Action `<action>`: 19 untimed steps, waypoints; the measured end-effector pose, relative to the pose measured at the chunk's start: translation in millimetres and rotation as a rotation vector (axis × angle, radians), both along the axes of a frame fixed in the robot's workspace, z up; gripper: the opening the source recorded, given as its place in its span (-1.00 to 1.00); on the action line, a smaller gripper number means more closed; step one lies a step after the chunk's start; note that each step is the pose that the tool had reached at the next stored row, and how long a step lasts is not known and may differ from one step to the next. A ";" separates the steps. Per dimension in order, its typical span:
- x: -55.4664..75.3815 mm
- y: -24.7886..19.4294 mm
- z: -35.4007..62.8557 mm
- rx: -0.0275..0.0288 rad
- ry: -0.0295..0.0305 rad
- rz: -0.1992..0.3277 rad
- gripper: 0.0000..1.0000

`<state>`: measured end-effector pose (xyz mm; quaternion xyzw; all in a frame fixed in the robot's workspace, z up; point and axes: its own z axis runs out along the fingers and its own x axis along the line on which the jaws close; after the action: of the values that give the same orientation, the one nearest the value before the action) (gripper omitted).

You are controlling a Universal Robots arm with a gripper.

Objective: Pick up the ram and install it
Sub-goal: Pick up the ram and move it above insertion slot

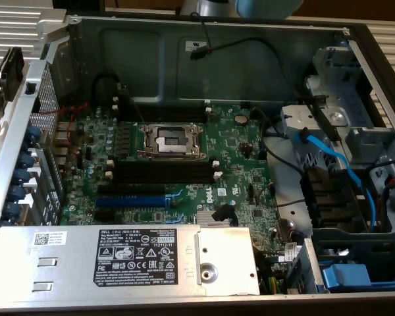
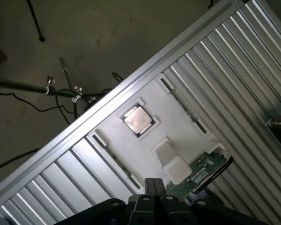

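Tool: gripper (image 2: 152, 185) clenched, fingers pressed together with nothing between them; close to the white tray (image 2: 131, 145).
Ram location: the ram (image 2: 202, 172) resting on the white tray atop the ribbed metal table (image 2: 253, 70), set in narrow holders along the tray's two sides, near the gripper but apart from it; CPU chip (image 2: 138, 119) farther along the same tray.
Target area: black memory slots (image 1: 187, 172) at 6 o'clock from the CPU socket (image 1: 171, 139) on the motherboard (image 1: 237, 164), unfilled; blue expansion slot (image 1: 137, 198) at 7 o'clock.
Handling: judged light, thin and stiff, yet fragile; prone to slipping on its smooth faces.
Hold: probably best across the two flat faces near mid-length, clear of the contact edge.
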<state>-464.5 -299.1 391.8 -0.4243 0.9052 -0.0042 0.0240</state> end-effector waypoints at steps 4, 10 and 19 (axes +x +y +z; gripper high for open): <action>-0.1 0.0 0.0 0.0013 0.0000 0.066 -0.80; -0.4 0.0 0.0 0.0037 -0.0001 0.161 -0.80; -0.7 0.0 0.0 0.0072 0.0000 0.303 -0.80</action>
<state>-465.2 -299.0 391.8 -0.5559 0.8309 0.0027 0.0259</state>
